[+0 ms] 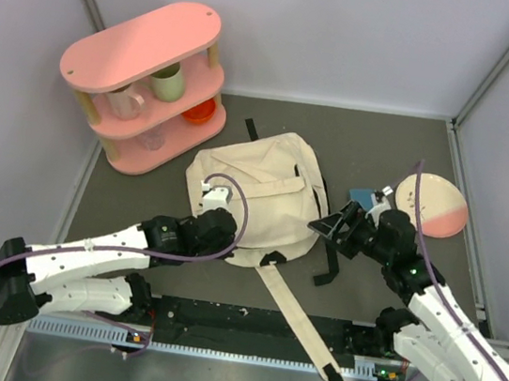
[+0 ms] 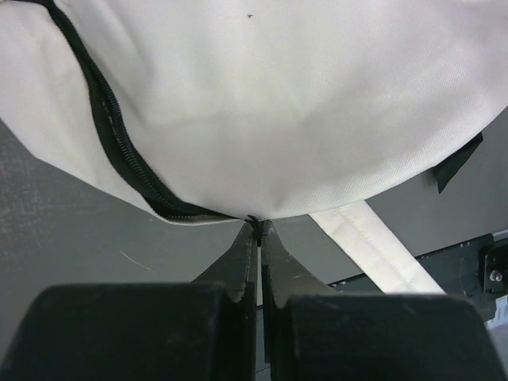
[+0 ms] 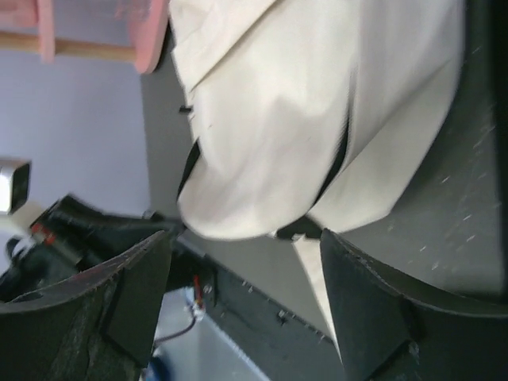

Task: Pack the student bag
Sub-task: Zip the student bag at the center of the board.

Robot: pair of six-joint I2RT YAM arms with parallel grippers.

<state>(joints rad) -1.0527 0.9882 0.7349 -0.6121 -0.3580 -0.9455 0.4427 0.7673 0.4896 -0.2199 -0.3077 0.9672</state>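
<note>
The student bag (image 1: 254, 191), a cream canvas backpack with black trim, lies flat in the middle of the table. My left gripper (image 1: 220, 221) is at its near left edge. In the left wrist view the fingers (image 2: 258, 225) are shut on a thin black zipper pull at the end of the bag's black zipper (image 2: 119, 135), under the cream cloth (image 2: 302, 95). My right gripper (image 1: 327, 226) is open and empty beside the bag's right edge. In the right wrist view its spread jaws (image 3: 246, 266) face the bag (image 3: 278, 119) without touching it.
A pink three-tier shelf (image 1: 147, 81) with mugs and an orange bowl stands at the back left. A pink and white plate (image 1: 433, 204) and a small blue item (image 1: 360, 198) lie at the right. A long cream strap (image 1: 298, 320) runs to the near edge.
</note>
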